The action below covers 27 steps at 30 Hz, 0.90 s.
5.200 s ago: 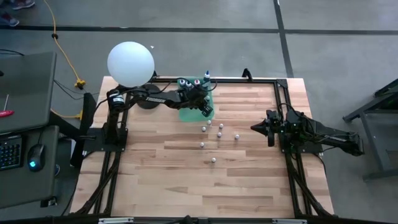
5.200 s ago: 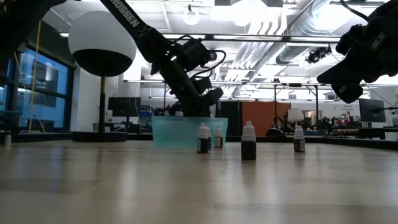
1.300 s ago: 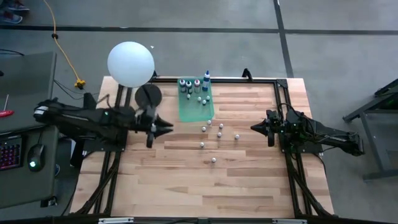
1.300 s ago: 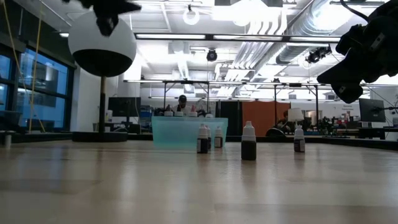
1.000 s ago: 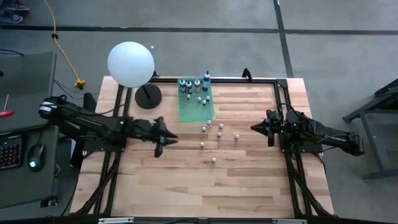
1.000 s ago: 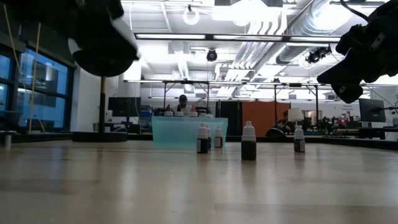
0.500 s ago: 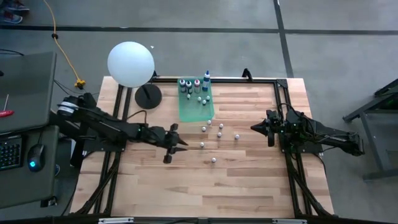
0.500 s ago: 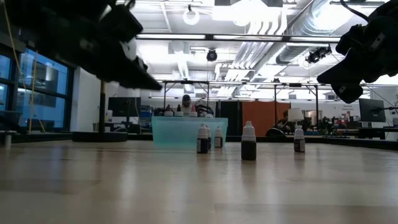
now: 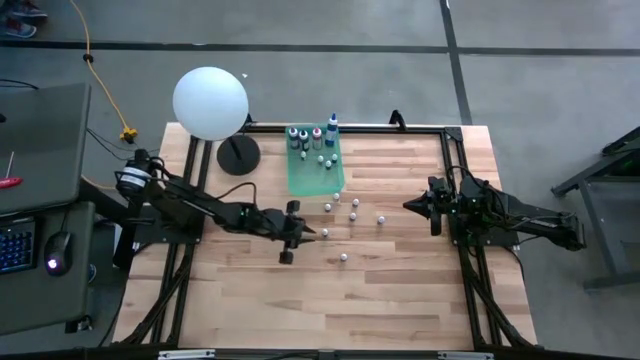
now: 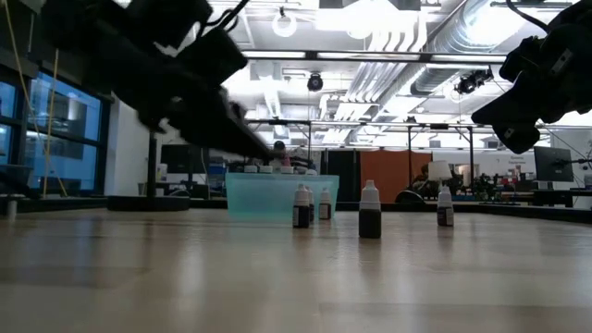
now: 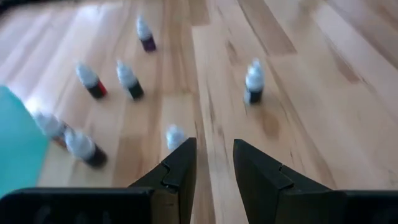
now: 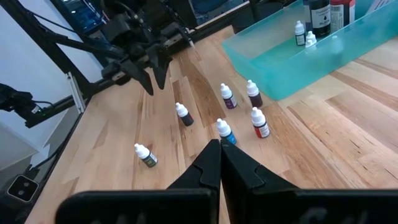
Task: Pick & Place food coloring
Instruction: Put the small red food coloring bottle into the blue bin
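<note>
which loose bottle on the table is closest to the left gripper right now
The bottle just ahead of the left gripper, at the left edge of the loose group. In the left wrist view it stands right before the open fingers; the other six stand farther off.

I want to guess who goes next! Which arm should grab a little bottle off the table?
Probably the left: its open end effector hangs beside the nearest loose bottle. The right end effector is shut, waiting at its side.
</note>
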{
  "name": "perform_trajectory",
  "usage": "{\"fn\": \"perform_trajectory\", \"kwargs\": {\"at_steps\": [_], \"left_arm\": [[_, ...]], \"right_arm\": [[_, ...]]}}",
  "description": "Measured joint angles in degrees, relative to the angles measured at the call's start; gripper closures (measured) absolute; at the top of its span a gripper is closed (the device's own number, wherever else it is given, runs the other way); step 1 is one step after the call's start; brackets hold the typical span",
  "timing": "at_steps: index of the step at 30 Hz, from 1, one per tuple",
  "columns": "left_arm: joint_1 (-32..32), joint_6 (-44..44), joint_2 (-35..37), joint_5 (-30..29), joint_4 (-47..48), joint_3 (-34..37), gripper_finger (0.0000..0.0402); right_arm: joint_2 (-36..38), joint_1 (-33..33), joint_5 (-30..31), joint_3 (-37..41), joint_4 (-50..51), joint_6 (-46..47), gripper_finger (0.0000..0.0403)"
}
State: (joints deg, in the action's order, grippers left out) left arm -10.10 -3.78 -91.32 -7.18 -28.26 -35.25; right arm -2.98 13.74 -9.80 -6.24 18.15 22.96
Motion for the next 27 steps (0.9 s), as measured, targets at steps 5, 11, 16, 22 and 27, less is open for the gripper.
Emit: {"fn": "perform_trajectory", "kwargs": {"at_steps": [5,11,16,22,27], "left_arm": [[1.5,-0.5,-0.5,0.3,9.9,-5.8,0.0298],[5.8,-0.3,-0.5,6.1,29.4,-17.1,0.0298],[9.1,-2.0,-1.9,9.9,43.8,-26.9,0.0298],[9.8,-7.7,-7.4,11.2,55.4,-36.9,0.0298],[9.7,-8.7,-12.5,13.2,58.8,-42.8,0.0282]], "right_arm": [[0.0,0.0,0.0,0.0,0.0,0.0,0.0402],[0.0,0.0,0.0,0.0,0.0,0.0,0.0402],[0.0,0.0,0.0,0.0,0.0,0.0,0.0402],[0.0,0.0,0.0,0.0,0.0,0.0,0.0402],[-0.1,0.0,0.1,0.0,0.0,0.0,0.0402]]}}
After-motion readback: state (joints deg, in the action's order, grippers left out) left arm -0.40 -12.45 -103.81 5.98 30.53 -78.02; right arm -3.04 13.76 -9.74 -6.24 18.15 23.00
